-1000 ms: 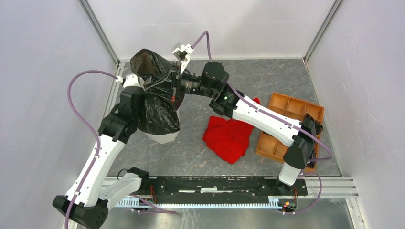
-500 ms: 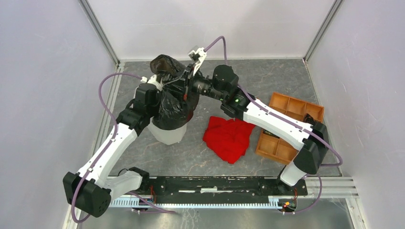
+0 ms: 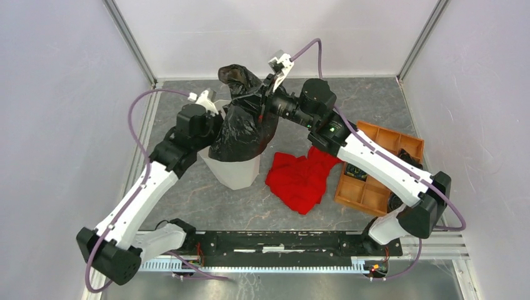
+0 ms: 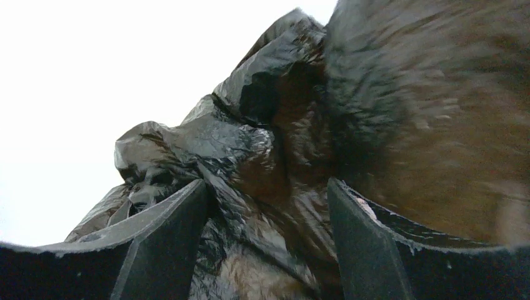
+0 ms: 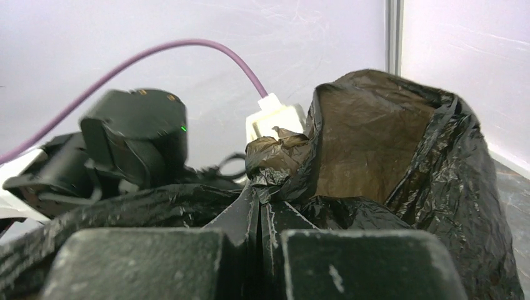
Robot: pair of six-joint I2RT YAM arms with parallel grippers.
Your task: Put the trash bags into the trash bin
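Observation:
The glossy black trash bag [image 3: 240,128] is draped over the top of the white trash bin [image 3: 237,174], which stands at the middle left; only the bin's lower wall and part of its back-left rim show. The bag's mouth stands up open at the back [image 3: 234,74]. My right gripper [image 3: 265,105] is shut on a fold of the bag's rim, and the right wrist view shows the pinched fold [image 5: 275,156] just past its closed jaws [image 5: 260,203]. My left gripper [image 3: 215,117] is at the bag's left side. Its fingers [image 4: 169,237] stand apart, with wrinkled bag [image 4: 269,187] filling the gap.
A red cloth [image 3: 300,178] lies crumpled just right of the bin. An orange compartment tray [image 3: 381,140] sits at the right under the right arm. Grey walls close in the left, back and right. The arm bases and rail run along the near edge.
Both grippers moved right together with the bag. The bin has shifted right with them, closer to the red cloth. The bag now covers less of the bin's top.

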